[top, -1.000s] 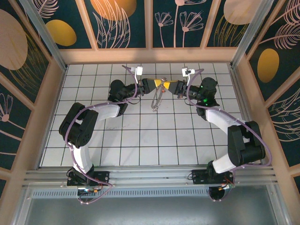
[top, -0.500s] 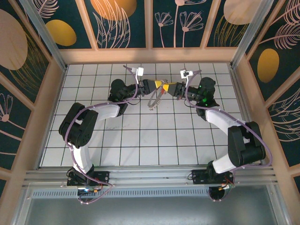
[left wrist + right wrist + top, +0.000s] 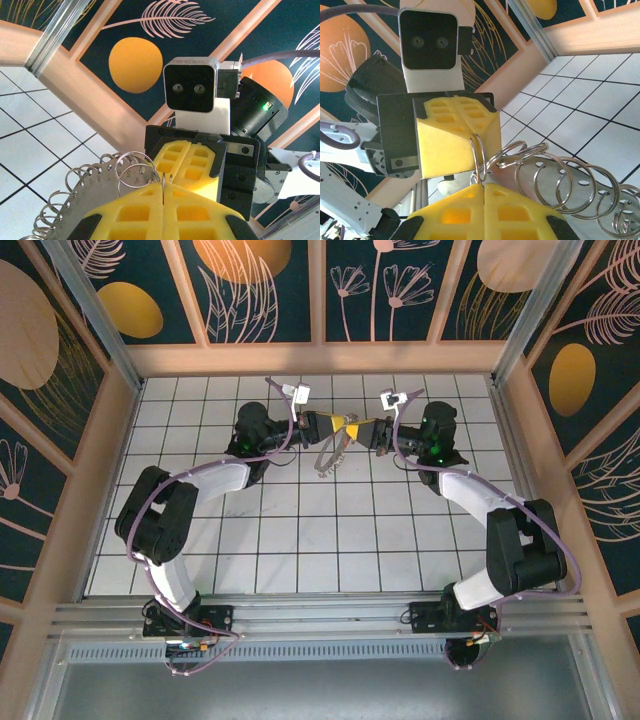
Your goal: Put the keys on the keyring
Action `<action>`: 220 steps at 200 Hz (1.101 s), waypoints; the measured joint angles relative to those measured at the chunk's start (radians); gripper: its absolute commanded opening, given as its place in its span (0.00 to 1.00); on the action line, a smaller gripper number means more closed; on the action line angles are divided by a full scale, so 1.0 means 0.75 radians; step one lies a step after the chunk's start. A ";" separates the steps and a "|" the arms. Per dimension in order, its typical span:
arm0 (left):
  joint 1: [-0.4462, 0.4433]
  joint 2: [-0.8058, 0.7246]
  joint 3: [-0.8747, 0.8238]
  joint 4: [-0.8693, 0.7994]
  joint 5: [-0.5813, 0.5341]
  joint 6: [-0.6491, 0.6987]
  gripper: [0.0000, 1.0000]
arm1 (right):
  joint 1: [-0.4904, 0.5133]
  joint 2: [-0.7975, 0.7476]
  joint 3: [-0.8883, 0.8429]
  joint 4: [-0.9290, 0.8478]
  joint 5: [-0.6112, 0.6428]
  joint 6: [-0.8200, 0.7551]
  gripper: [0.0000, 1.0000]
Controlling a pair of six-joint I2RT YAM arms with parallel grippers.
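Left gripper (image 3: 340, 424): fingers pressed together, clamped on a thin wire loop of the keyring; it reaches in from the left over the far middle of the tiled table (image 3: 300, 540)
Right gripper (image 3: 366, 429): also closed, pinching a wire loop at the same end of the keyring; it faces the left gripper nose to nose, and their yellow pads (image 3: 445, 145) are just beside one another
Keyring (image 3: 95, 192): a floppy bunch made of a flat perforated metal strip with a row of wire loops along its edge; its top end is held between the two grippers, and in the overhead view the rest hangs down and leftward, near the tiles; whether its lower end touches them cannot be told
Wire loops (image 3: 555, 165): open rounds lying side by side; the one nearest the pads rises straight out of the right gripper's closed seam
Key: cannot be made out with certainty; too small in the overhead view, and no red head appears among the loops in either wrist view
Done so far (judgement): the keyring is gathered up and gripped from both sides, which looks like a preparatory hold
Left to do (judgement): no key is seen hanging on any loop, so the threading itself appears to be wholly ahead
Next need (judgement): one gripper would have to let go to fetch the key while the other steadies the keyring
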 measured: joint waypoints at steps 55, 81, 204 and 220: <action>0.014 -0.001 -0.007 -0.004 -0.021 0.011 0.00 | 0.041 0.069 0.033 0.019 0.007 0.015 0.00; 0.015 -0.001 -0.014 0.004 -0.031 0.006 0.00 | 0.044 0.073 0.034 0.020 0.011 0.016 0.00; 0.001 -0.001 -0.024 0.055 -0.034 -0.003 0.00 | -0.038 -0.108 -0.072 0.029 0.057 0.085 0.31; 0.001 -0.001 -0.024 0.052 -0.034 0.003 0.00 | -0.039 -0.122 -0.072 0.041 0.072 0.097 0.31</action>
